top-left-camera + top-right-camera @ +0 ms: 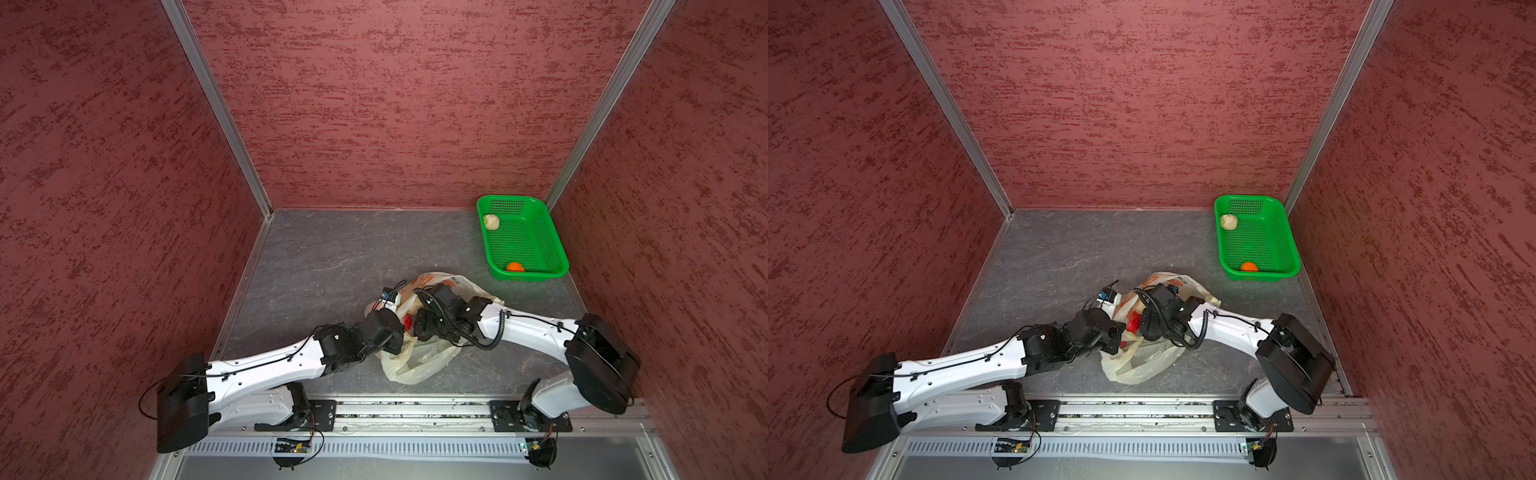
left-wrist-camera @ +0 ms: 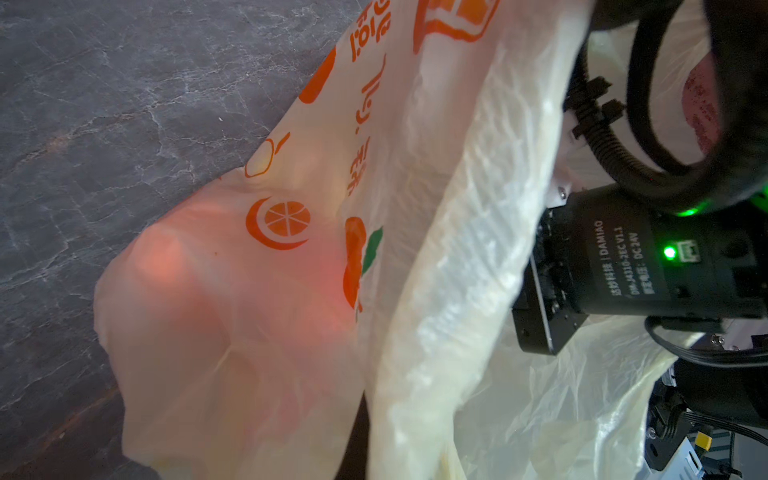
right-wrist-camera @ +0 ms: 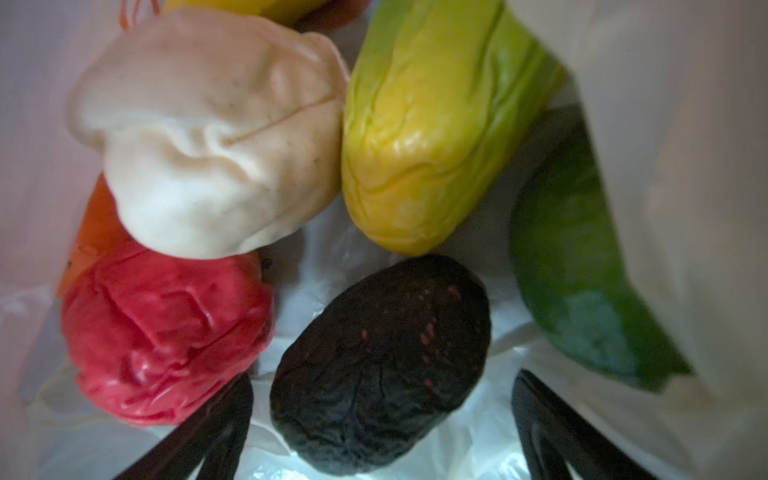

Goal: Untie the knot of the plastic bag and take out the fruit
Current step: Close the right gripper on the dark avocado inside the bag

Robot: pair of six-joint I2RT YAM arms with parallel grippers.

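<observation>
Right claw [image 3: 382,382] is gaping astride the dark wrinkled avocado [image 3: 380,357], bagged at seven o'clock of the green mesh basket [image 1: 553,237]. We are judging it squashy: pinching mid-body.

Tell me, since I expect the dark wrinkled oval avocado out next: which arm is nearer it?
Right. The right gripper reaches inside the pale-yellow plastic bag, open jaws straddling the avocado; the left arm is outside, beside the bag.

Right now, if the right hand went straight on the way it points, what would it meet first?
Probably the avocado, lying dead ahead between its open fingers inside the bag; depth is unclear.
</observation>
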